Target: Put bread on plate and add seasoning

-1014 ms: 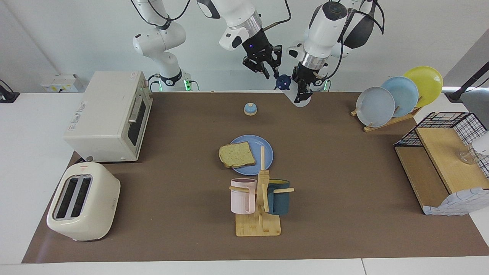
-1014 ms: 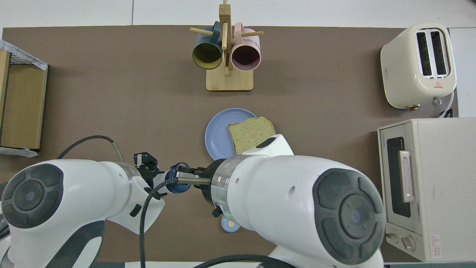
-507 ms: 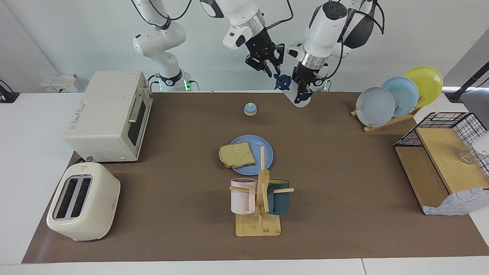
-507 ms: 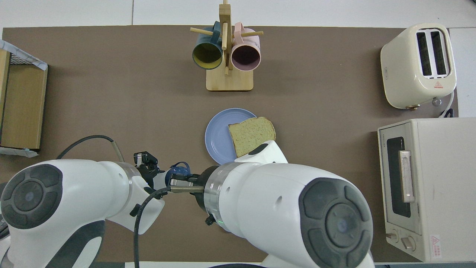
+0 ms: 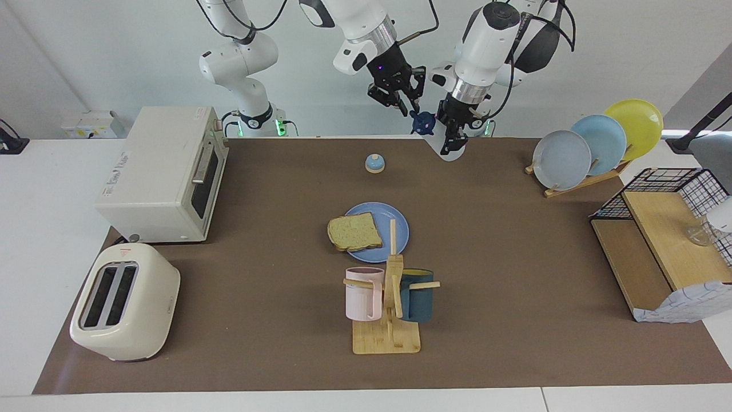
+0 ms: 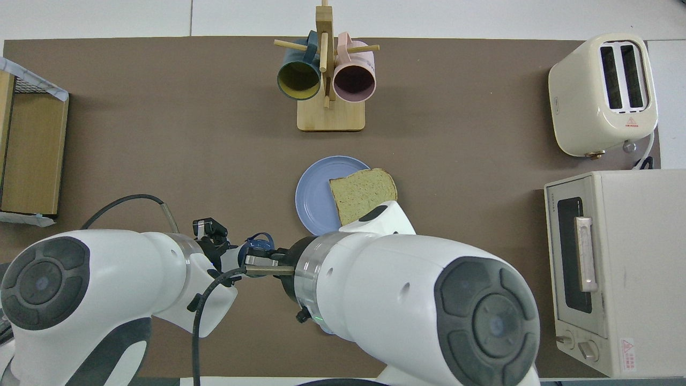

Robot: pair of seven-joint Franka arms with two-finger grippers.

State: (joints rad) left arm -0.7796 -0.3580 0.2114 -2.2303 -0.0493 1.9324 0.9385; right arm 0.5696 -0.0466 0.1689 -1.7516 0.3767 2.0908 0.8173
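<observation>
The bread [image 5: 354, 232] lies on the blue plate [image 5: 397, 222] mid-table, overhanging its rim toward the right arm's end; both also show in the overhead view, the bread [image 6: 362, 192] and the plate [image 6: 312, 195]. My left gripper [image 5: 452, 136] is shut on the seasoning bottle [image 5: 447, 151] and holds it tilted in the air over the table edge nearest the robots, its navy cap [image 5: 424, 122] pointing at my right gripper [image 5: 405, 107]. My right gripper is open, its fingertips close beside the cap [image 6: 256, 247]. I cannot tell whether they touch.
A small blue-domed bell [image 5: 374, 163] sits between the plate and the robots. A mug rack [image 5: 389, 297] stands farther out than the plate. A toaster [image 5: 123, 300] and an oven [image 5: 163, 171] are at the right arm's end. A plate rack [image 5: 595, 143] and a wire shelf [image 5: 663, 240] are at the left arm's end.
My right gripper has moved a little sideways. My left gripper, the bottle, the bread and the plate have stayed put.
</observation>
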